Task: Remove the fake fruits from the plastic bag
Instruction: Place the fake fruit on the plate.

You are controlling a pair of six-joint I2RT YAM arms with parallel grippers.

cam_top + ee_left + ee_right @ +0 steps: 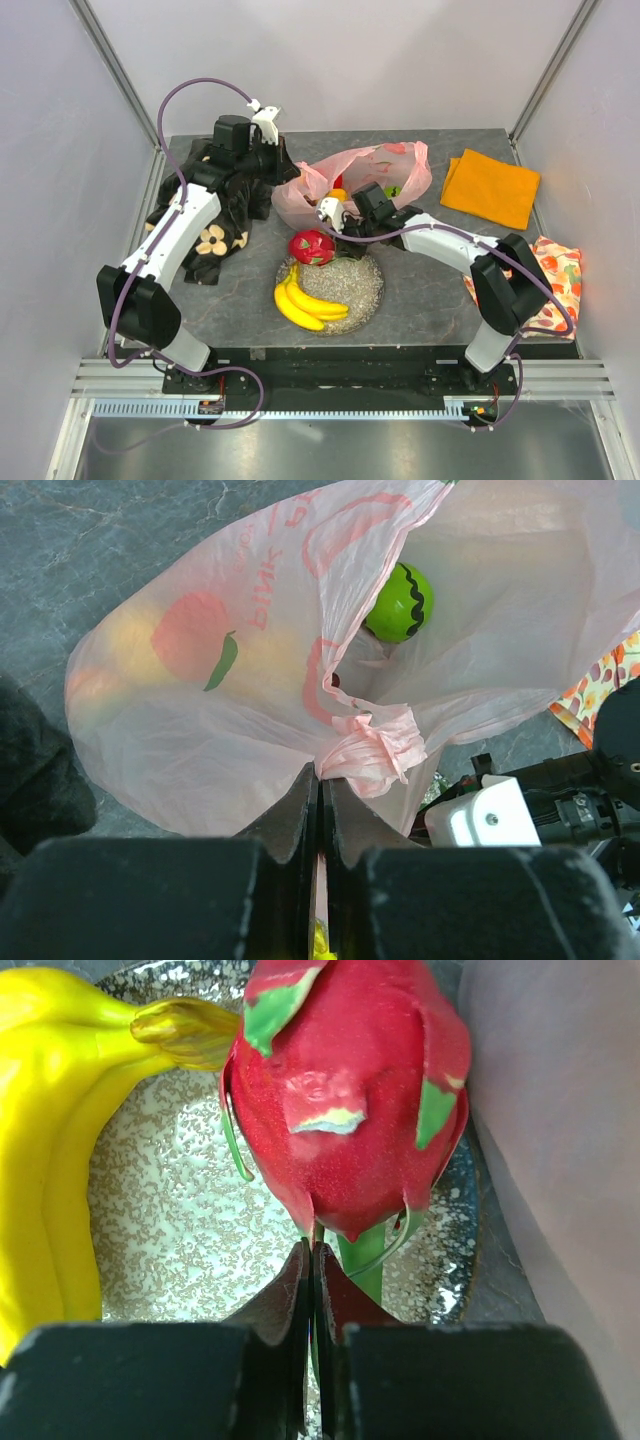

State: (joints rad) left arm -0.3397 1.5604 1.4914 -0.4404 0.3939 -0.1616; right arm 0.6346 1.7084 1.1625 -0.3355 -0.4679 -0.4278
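Dark stone tabletop [420,290]: left claw [320,780] pinches the plastic bag [200,710] by its handle, green ball [400,602] beyond its tips; right claw [315,1255], narrow, nips a leaf of the dragon fruit [345,1100] on the plate [180,1230] just ahead, so placing step, I judge; next, release and reach into the bag.

banana bunch [305,300] on plate [365,290], bag [400,160] behind

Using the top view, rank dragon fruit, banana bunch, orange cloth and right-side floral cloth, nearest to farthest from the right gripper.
1. dragon fruit, right at the right gripper.
2. banana bunch, nearer the bases.
3. orange cloth, far right corner.
4. floral cloth, right edge.
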